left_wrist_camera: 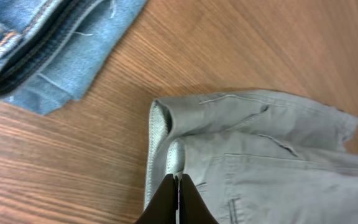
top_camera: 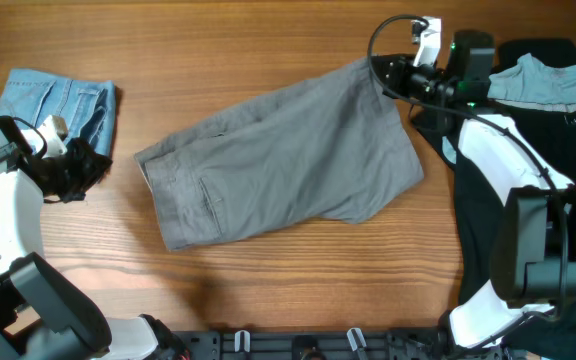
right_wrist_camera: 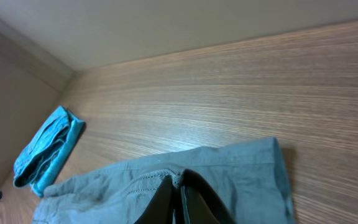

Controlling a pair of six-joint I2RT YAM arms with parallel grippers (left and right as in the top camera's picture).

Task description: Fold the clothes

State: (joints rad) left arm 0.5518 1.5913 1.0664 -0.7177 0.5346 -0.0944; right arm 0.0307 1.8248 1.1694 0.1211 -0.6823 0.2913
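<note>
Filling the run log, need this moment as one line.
grey pants: lying spread | left pincer: shut, by waistband | right pincer: shut, at waistband | held: cannot tell | denim shorts: apart

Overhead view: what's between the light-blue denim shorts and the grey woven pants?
Bare wooden tabletop between light-blue denim shorts and grey woven pants; overhead, left wrist views.

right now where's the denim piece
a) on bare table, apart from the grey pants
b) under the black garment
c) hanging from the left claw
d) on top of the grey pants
a: the overhead view shows the denim shorts lying on the table at its far left corner, with bare wood between them and the grey pants.
</note>
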